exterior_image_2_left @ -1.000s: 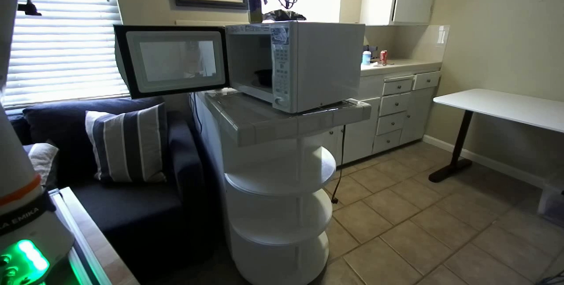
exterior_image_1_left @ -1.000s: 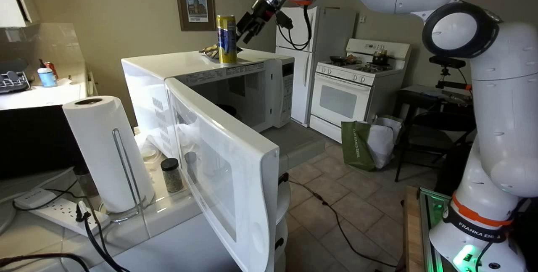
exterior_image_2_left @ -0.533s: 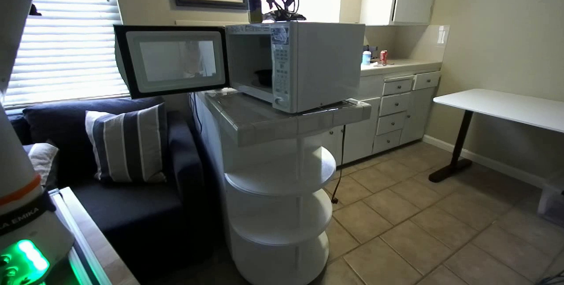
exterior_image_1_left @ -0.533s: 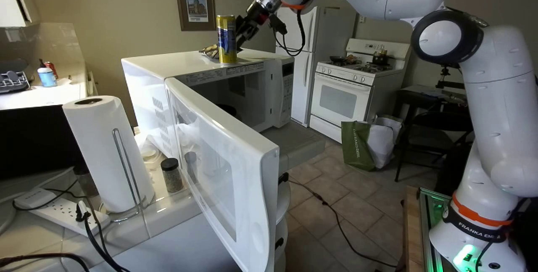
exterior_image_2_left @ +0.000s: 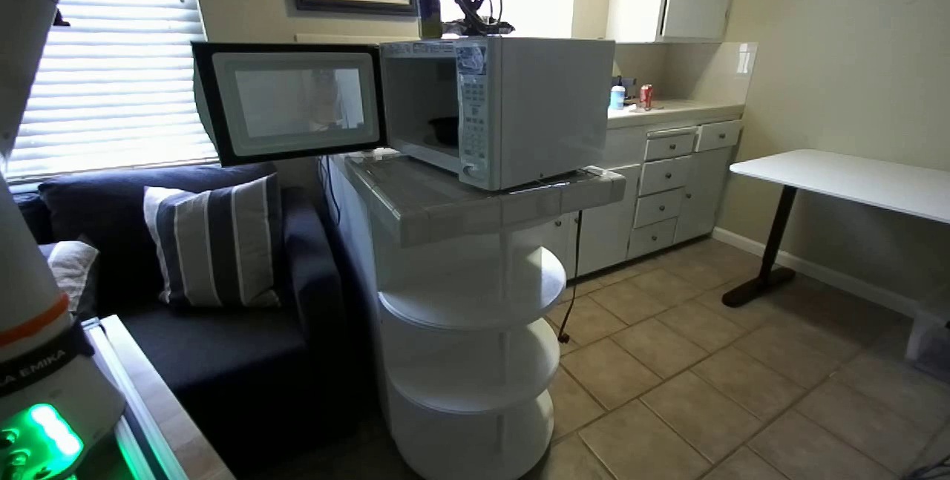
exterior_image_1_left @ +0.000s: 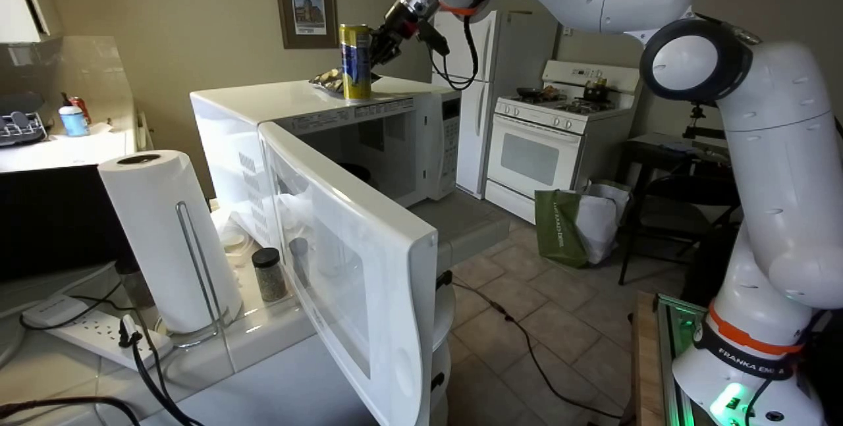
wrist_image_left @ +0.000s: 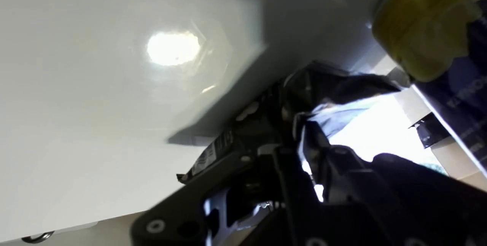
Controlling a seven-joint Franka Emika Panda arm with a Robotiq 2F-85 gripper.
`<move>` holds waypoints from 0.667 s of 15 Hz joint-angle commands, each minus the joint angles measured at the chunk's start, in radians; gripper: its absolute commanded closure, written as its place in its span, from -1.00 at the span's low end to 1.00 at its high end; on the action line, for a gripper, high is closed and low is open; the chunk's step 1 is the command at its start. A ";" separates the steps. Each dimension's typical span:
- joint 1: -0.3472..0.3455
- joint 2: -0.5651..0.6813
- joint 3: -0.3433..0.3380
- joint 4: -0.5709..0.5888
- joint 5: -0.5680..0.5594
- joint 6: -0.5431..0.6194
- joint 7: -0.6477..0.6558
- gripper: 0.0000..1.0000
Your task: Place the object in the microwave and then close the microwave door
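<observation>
The microwave (exterior_image_1_left: 230,100) stands on a tiled counter, and its door (exterior_image_1_left: 329,268) hangs wide open in both exterior views. On its top lies the object, a crinkled foil packet (exterior_image_1_left: 327,79), dark and gold. My gripper (exterior_image_1_left: 377,57) reaches down to it from the arm's side, partly behind a can in that view. In the wrist view the gripper (wrist_image_left: 298,141) has its fingers close together, with a fold of the dark packet (wrist_image_left: 262,124) pinched at the tips. The rest of the packet spreads out on both sides of the fingers.
A tall yellow and blue can (exterior_image_1_left: 356,62) stands upright at the microwave top's front edge, close to the gripper. A dark bowl (exterior_image_2_left: 445,130) sits inside the microwave. Near the door are a paper towel roll (exterior_image_1_left: 171,241), a black-lidded jar (exterior_image_1_left: 269,274) and a power strip (exterior_image_1_left: 99,334).
The gripper has come down toward the microwave's top, and its fingers have closed on the packet. The packet's visible end has puffed up slightly. Can and door have stayed put.
</observation>
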 commanded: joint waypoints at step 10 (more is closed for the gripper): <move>0.016 -0.198 -0.077 -0.139 -0.157 -0.163 0.266 1.00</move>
